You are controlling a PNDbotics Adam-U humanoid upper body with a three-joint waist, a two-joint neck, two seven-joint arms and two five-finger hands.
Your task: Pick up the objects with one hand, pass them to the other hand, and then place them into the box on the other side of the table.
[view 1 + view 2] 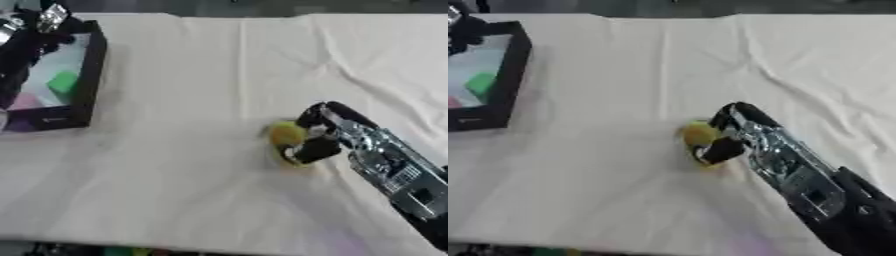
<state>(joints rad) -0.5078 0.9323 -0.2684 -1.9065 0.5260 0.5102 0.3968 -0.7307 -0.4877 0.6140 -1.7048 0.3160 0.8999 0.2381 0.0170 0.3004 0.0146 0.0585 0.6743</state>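
Currently the right hand (317, 135) is curled around a single yellow-green rounded object (285, 134) down on the white cloth of the table (201, 75). The object lies at the fingertips, on the side of the hand toward the robot's left, touching the dark fingers that wrap it from above and below. It looks roughly round, so no long axis can be made out. The right hand is clearly the nearer one; it is already in contact with the object.

The left hand (35, 30) is seen well away, up over the black box (92, 75) at the far left; whether its fingers are straight or curled cannot be told. One box is counted, with one green block (63, 81) and a pinkish patch inside it. One loose object is counted on the table. A lift toward the left hand is judged to be the next need.
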